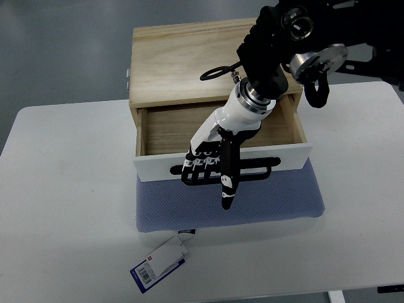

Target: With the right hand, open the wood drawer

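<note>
I've got the right hand [211,165] fingers hooked through the drawer [218,129] handle [255,171] for pull leverage; drawer's partly out.

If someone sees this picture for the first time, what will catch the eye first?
First, the black and white right hand at the centre, reaching down from the upper right, its fingers hooked on the black handle of the drawer. The drawer is pulled out of the wooden box and looks empty. Below, a blue mat lies on the white table, with a tag at its front.
</note>
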